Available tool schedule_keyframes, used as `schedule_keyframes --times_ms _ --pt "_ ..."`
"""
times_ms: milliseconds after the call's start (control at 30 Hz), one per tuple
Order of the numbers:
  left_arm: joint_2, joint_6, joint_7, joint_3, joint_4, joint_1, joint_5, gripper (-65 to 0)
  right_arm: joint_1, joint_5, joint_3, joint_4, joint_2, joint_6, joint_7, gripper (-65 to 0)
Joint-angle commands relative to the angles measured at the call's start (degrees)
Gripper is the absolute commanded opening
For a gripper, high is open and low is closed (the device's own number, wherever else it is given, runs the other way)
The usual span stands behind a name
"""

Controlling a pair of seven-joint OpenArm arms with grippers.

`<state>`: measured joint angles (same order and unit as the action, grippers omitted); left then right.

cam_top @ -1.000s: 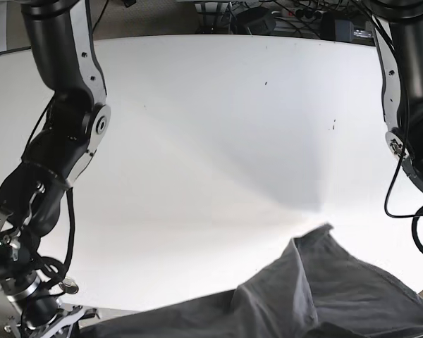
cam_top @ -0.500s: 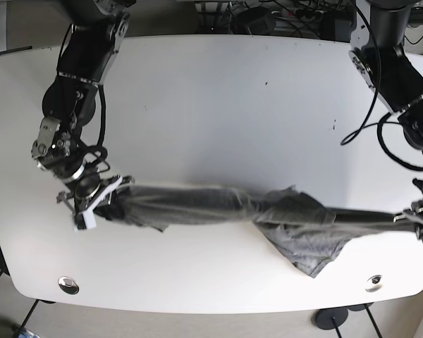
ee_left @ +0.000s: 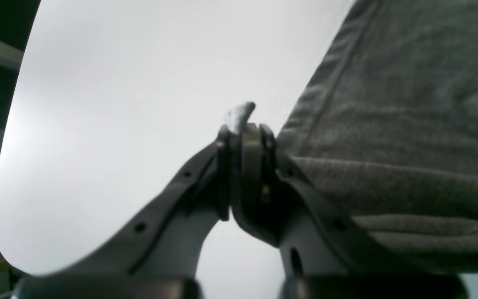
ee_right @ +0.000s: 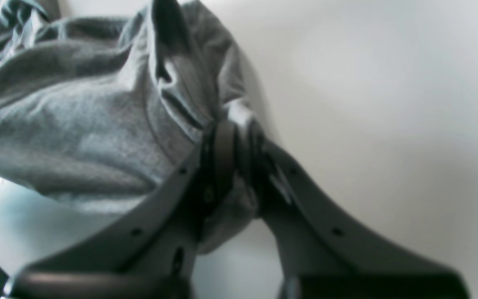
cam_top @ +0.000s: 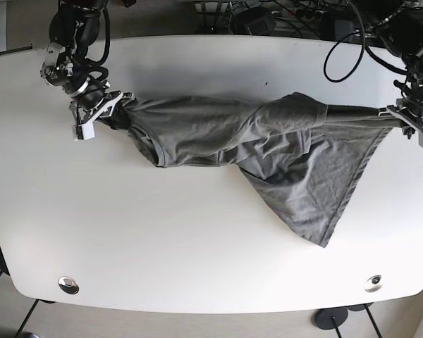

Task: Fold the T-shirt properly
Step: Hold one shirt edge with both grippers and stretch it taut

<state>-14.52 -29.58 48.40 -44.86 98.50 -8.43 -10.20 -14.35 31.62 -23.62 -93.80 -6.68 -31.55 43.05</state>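
Note:
The grey T-shirt (cam_top: 268,137) lies stretched across the far half of the white table (cam_top: 197,246), with one flap trailing toward the front right. My right gripper (cam_top: 102,110) is at the shirt's left end, shut on bunched cloth. In the right wrist view the right gripper (ee_right: 228,133) pinches a gathered fold of T-shirt (ee_right: 77,124). My left gripper (cam_top: 411,117) holds the taut right end. In the left wrist view the left gripper (ee_left: 243,124) is shut on a thin edge of T-shirt (ee_left: 409,124), and a small tip of cloth pokes out above the fingers.
Cables and dark equipment (cam_top: 268,17) crowd the floor behind the table's far edge. Round metal fittings sit at the front left (cam_top: 68,284) and front right (cam_top: 372,283) corners. Bare table surface lies in front of the shirt.
Both grippers have carried the shirt from the table's front half toward the far side. The cloth, earlier a twisted rope between them, now lies wider and flatter.

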Motion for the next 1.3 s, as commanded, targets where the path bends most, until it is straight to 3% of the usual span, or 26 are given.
schedule_keyframes --times_ms 33,100,133,300,367,533,833,1200,1267,1300 --pt "-1.34 0.18 -1.59 -0.55 1.59 -1.64 0.39 -64.4 -1.26 2.36 -0.52 -1.37 -1.45 0.12 -1.68 -62.9" --pt "-1.34 0.18 -1.59 -0.55 1.59 -2.34 0.39 -64.4 -2.05 4.12 -0.52 -1.45 -1.54 0.12 -1.68 -61.0" --pt "-1.26 0.09 -1.59 -0.55 1.59 -2.34 0.39 -64.4 -2.84 4.82 -0.52 -2.68 -1.72 0.12 -1.68 -57.1" --pt "-0.55 -1.05 -1.68 -0.55 1.50 -2.34 0.48 -64.4 -4.77 7.64 -0.34 -11.48 -2.86 0.03 -1.68 -20.6" --pt "-0.55 -1.05 -1.68 -0.46 1.24 -2.08 0.48 -64.4 -4.33 7.64 0.10 -14.03 -2.86 0.03 -1.68 -12.8" --pt "-0.47 -1.14 -1.68 -0.02 1.24 -1.99 0.39 -64.4 3.58 5.79 10.65 -12.00 -5.23 0.47 1.57 -15.4" --pt "-0.47 -1.14 -1.68 -0.02 1.15 -1.99 0.39 -64.4 15.54 4.12 26.30 4.96 -4.97 0.47 3.94 -24.1" --pt "-0.47 -1.14 -1.68 0.07 1.15 -1.82 0.39 -64.4 16.85 4.03 28.50 11.03 -2.69 0.30 2.80 -26.6" --pt "-0.47 -1.14 -1.68 0.07 1.15 -1.82 0.39 -64.4 16.77 3.77 28.32 10.94 -1.72 0.30 2.71 -33.8" --pt "-0.47 -1.14 -1.68 0.07 1.15 -1.82 0.39 -64.4 16.85 3.86 28.32 11.21 -1.63 0.30 2.71 -42.5"
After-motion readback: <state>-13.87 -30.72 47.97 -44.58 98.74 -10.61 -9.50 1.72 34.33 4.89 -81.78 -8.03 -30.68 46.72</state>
